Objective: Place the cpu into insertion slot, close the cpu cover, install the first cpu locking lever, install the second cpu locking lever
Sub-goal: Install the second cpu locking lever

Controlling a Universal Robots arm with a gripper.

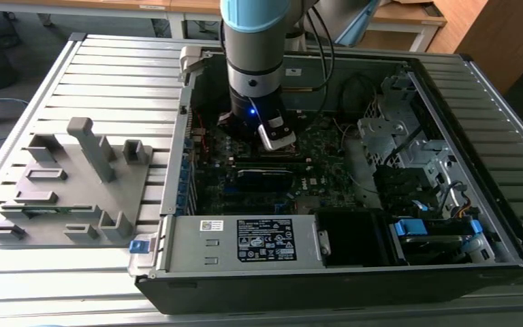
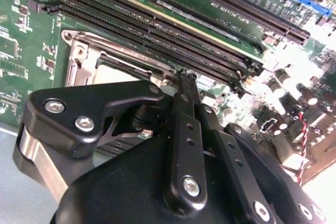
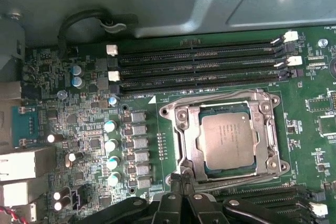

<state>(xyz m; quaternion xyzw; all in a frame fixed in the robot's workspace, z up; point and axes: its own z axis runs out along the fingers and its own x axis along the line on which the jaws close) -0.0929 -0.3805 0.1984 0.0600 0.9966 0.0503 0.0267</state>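
Note:
The cpu [image 3: 230,141], a dull silver square, lies in the insertion slot [image 3: 220,99] on the green motherboard. Over it the cpu cover [image 3: 189,135], a silvery frame, lies flat, and the chip shows through its cut-out. My gripper [image 3: 181,174] is shut, its black fingertips pressed together at the socket's edge nearest the wrist. In the second wrist view the gripper [image 2: 186,75] tapers to one tip beside the socket's metal frame [image 2: 84,51]. I cannot tell whether a lever is between the tips. In the exterior view the gripper [image 1: 263,151] is low inside the open computer case.
Long black memory slots [image 3: 199,64] run along the socket's far side, and more lie beside the fingers [image 3: 273,200]. Capacitors [image 3: 110,145] and rear ports [image 3: 26,163] stand nearby. The power supply [image 1: 243,242], drive cage [image 1: 407,136] and case walls close in the board. A grey fixture [image 1: 71,184] sits outside.

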